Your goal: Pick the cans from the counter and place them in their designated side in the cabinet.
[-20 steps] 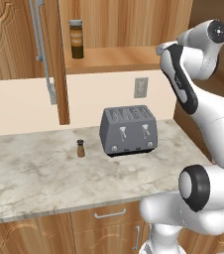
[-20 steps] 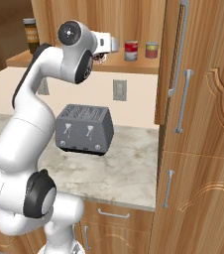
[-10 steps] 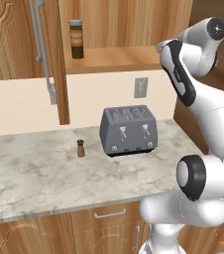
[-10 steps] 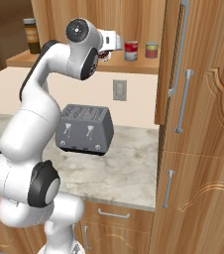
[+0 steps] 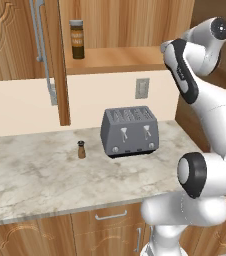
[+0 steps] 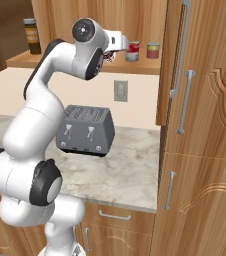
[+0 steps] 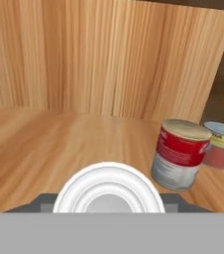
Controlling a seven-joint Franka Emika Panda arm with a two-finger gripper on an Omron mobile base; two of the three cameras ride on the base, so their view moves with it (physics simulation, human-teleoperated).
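Both cans stand on the cabinet shelf at its right end. The red-and-white can is the nearer one. The can with the red label and pale band stands just beyond it, close to the door with the long grey handle. My gripper is raised level with the shelf, just left of the red-and-white can and apart from it. It holds a round, white-ended object. The counter below carries no can.
A tall dark jar stands at the shelf's left end. On the counter sit a grey toaster and a small brown shaker. Tall wooden cupboards close off the right side.
The arm's upper links have swung slightly while the hand stays in front of the shelf. Both cans and the jar have not moved.
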